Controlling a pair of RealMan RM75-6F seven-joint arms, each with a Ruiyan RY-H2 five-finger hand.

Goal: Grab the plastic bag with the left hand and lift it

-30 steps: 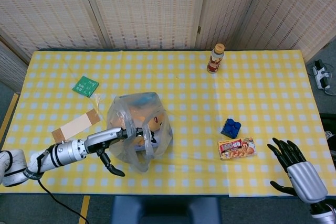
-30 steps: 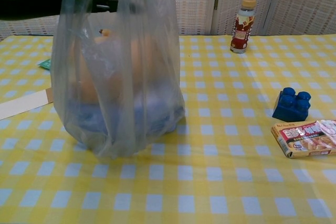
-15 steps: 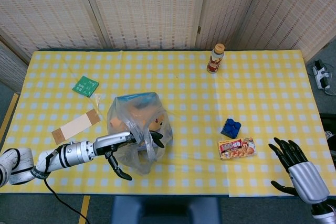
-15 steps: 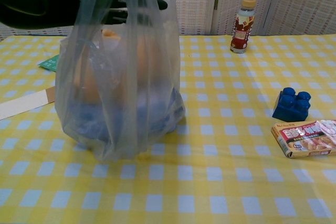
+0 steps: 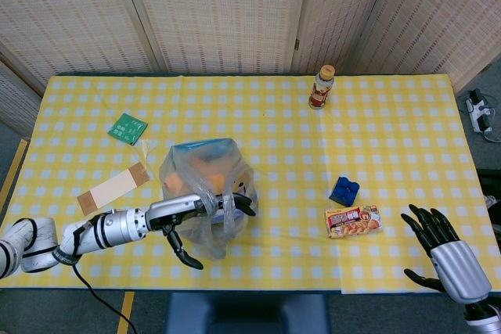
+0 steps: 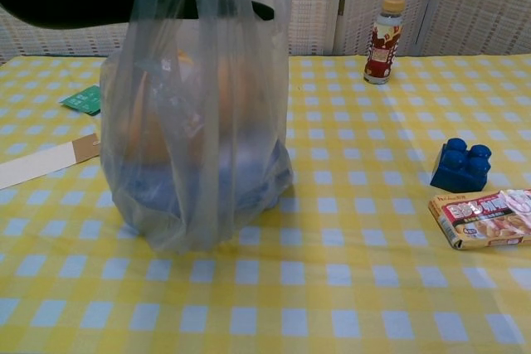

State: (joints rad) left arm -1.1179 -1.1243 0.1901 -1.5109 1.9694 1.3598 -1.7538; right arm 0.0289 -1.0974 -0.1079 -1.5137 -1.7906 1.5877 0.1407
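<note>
Yellow checked table, left hand at lower left open at plastic bag handles (fingers threaded through), right hand lower right, fingers apart.

From my seat the plastic bag looks like thin, see-through film, crinkly and a bit shiny, and my left hand is brushed silver metal with glossy black fingers. The tablecloth reads as smooth matt checked cloth. On the right, the blue brick is hard shiny plastic and the snack box is glossy printed card.
</note>
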